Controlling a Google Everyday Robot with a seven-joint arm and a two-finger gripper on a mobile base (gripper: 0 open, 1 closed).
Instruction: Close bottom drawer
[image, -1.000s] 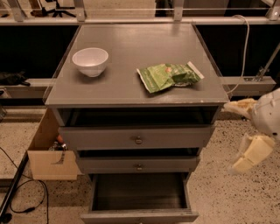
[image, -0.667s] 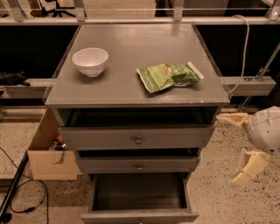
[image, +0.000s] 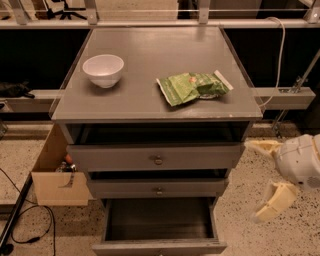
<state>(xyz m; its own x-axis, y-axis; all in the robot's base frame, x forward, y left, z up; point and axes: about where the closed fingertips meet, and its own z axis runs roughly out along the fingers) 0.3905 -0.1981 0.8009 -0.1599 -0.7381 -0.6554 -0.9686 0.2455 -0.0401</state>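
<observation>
Grey cabinet (image: 150, 107), three drawers. Bottom drawer (image: 159, 222) at frame bottom, pulled out farthest, dark interior exposed. Gripper (image: 253, 181) right of cabinet, beside middle drawer (image: 158, 189), cream fingers (image: 273, 200) spread wide, gripping nothing. On top: white bowl (image: 103, 70), green snack bag (image: 192, 86).

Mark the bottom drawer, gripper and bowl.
grey wooden bottom drawer (image: 150, 248): camera view, front panel.
cream two-finger gripper (image: 254, 181): camera view, lower right, between fingertips.
round white bowl (image: 102, 66): camera view, inner wall.

Cabinet (image: 150, 55) w/ bottom drawer (image: 160, 220) pulled out.
Gripper (image: 253, 181) at right, clear of cabinet, fingers (image: 274, 201) apart; bowl (image: 103, 70), packet (image: 192, 86) on top.
</observation>
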